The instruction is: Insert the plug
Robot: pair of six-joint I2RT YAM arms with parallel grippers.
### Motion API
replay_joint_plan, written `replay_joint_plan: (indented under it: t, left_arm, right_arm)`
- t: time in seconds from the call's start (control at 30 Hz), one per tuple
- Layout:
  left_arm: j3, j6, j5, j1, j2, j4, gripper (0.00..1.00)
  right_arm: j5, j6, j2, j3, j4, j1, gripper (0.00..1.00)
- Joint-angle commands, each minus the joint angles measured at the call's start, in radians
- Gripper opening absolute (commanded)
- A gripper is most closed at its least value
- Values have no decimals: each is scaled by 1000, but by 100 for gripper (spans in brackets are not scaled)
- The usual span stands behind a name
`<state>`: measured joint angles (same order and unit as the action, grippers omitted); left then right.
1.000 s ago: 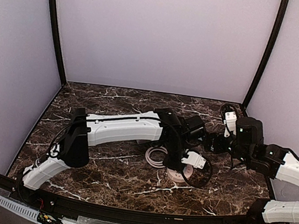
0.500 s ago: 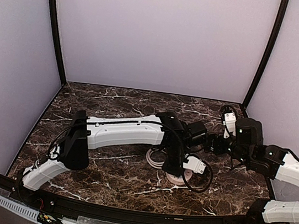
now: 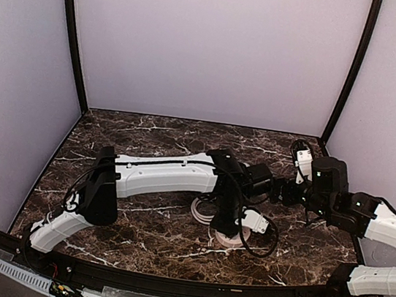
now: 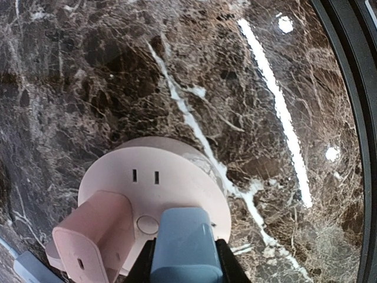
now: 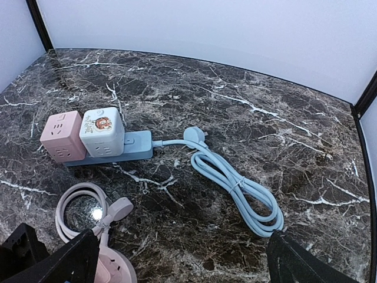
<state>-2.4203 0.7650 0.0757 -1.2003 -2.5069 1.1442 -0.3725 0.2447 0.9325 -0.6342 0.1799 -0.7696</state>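
The left gripper (image 4: pixel 182 266) is clamped on a pale blue plug (image 4: pixel 181 236), with one black finger tight against each side of it and no gap showing. It points down over the round pink socket (image 4: pixel 159 188), and the plug's body covers the near part of the socket's face, just beside the small centre button. Whether the pins are in the socket cannot be told, as the plug hides them. A pink cube adapter (image 4: pixel 94 239) already sits on the socket's left side, close beside the plug, and one pair of slots farther up the face is bare.

In the overhead view the left gripper (image 3: pixel 228 223) and the socket (image 3: pixel 230 236) sit a little right of the desk's (image 3: pixel 134 235) middle, toward the near edge. A coil of pale cable (image 3: pixel 203 208) lies just beside the socket.

The right gripper (image 3: pixel 280 191) hovers above the desk's right side, apart from the left one. Its fingers (image 5: pixel 65 265) are spread wide to the two bottom corners of its own camera view and hold nothing. That view also shows a blue power strip (image 5: pixel 132 147) carrying a pink cube and a white one.
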Motion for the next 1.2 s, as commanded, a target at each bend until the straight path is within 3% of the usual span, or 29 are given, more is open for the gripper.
replay_joint_plan:
  t: [0.0,0.73,1.17]
  left_arm:
    - [66,6,33,-4,28,117,1]
    - [65,129,97,31,-48,53,1]
    - [-18,157,112,33,-161,70,1]
  right_arm:
    - [4,5,1,13,-24,9,99]
    - [-24,-13,50,10,-36,9,99]
    - [-13,-19,69,10,-46,10,99]
